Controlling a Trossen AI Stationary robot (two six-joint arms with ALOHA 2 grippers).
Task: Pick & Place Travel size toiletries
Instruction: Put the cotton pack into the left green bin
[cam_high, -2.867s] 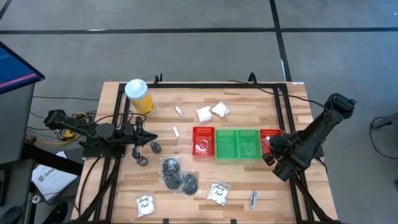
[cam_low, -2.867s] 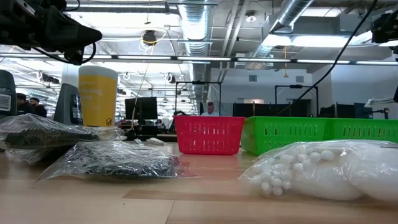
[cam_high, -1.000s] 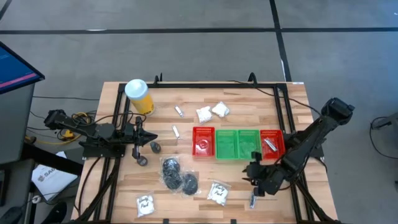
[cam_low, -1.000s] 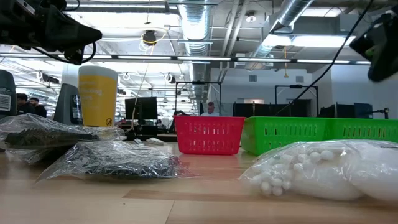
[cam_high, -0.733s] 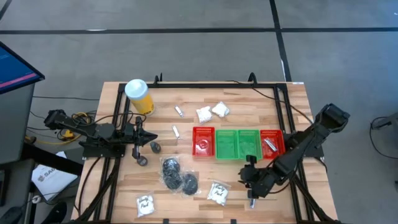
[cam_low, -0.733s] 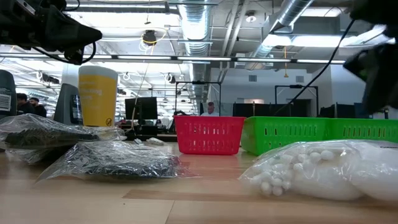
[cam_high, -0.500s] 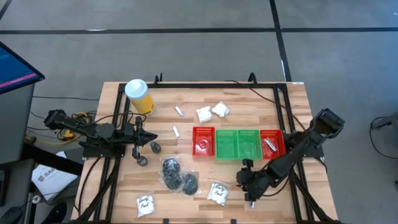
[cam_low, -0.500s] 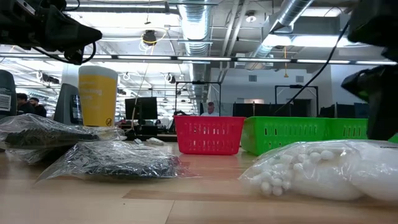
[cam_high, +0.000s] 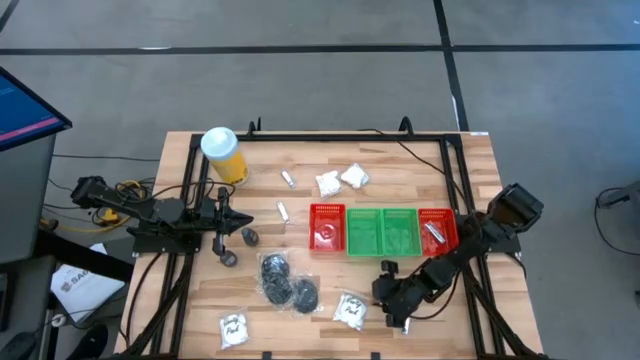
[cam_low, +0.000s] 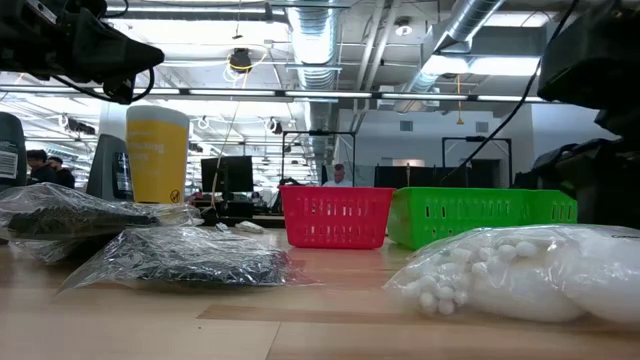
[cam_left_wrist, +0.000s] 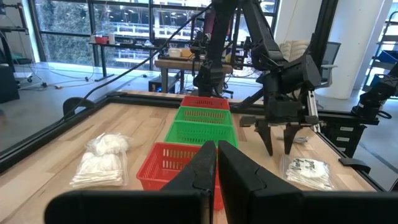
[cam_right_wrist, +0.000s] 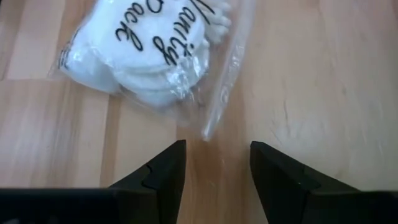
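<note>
The left arm is held raised at the tabletop's left edge, its tool (cam_high: 243, 228) pointing inward with both fingers (cam_left_wrist: 205, 167) pressed together. The right arm reaches in from the right side toward the near edge, bent down, its tool (cam_high: 393, 315) close above the wood, fingers (cam_right_wrist: 163, 168) spread apart and holding nothing

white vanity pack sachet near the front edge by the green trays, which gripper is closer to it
Right. The right gripper hangs open just beside the white sachet, nothing held. The left gripper waits shut, far across the table by the yellow cylinder's side.
</note>
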